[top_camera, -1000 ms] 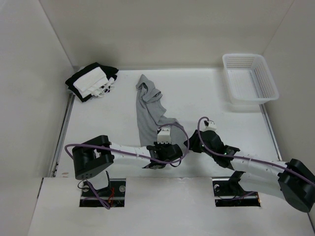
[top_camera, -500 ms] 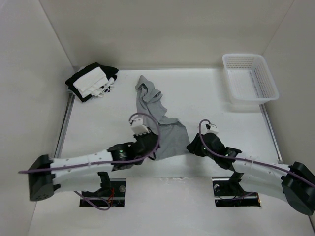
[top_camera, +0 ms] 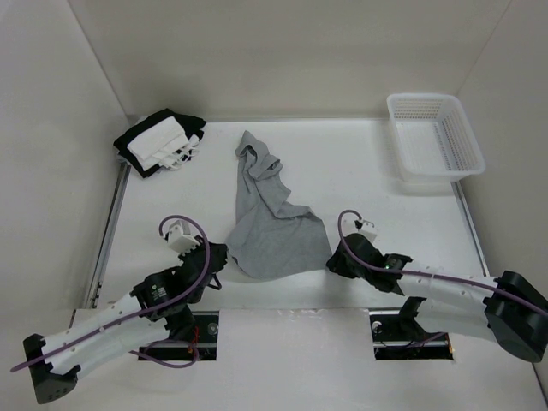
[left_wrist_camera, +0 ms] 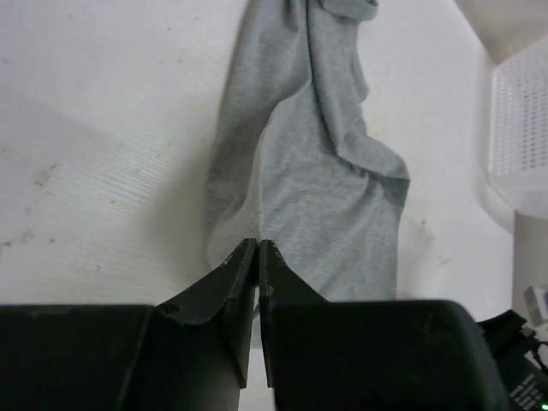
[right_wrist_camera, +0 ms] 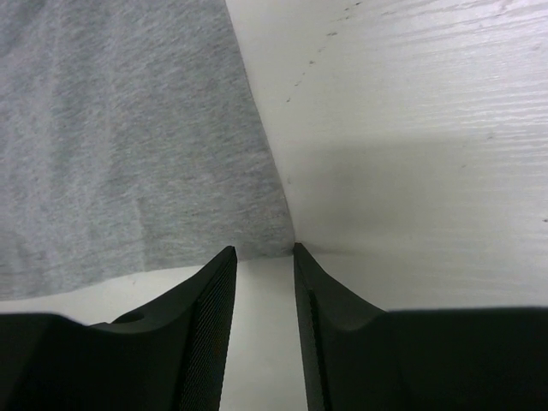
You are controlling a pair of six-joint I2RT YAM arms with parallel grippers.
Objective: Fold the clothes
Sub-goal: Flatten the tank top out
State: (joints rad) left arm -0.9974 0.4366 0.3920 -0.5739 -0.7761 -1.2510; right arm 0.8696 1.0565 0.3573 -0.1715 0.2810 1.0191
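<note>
The clothes (top_camera: 272, 218) are one light grey knit garment in the middle of the table, narrow and bunched at the far end and spread wide at the near hem. My left gripper (top_camera: 222, 259) sits at the hem's near left corner. In the left wrist view it (left_wrist_camera: 258, 242) is shut, its tips pinched on the edge of the grey cloth (left_wrist_camera: 317, 171). My right gripper (top_camera: 331, 259) is at the hem's near right corner. In the right wrist view it (right_wrist_camera: 262, 250) stands open, with the cloth's corner (right_wrist_camera: 128, 128) just beyond its tips and bare table between its fingers.
A white mesh basket (top_camera: 435, 145) stands at the far right and shows at the right edge as the basket (left_wrist_camera: 522, 128) in the left wrist view. A black-and-white fabric bundle (top_camera: 158, 141) lies at the far left. White walls close in the table on three sides.
My left gripper has travelled left, pulling the hem's left corner with it, so the garment's near part now lies spread wide. The right gripper stayed at the right corner.
</note>
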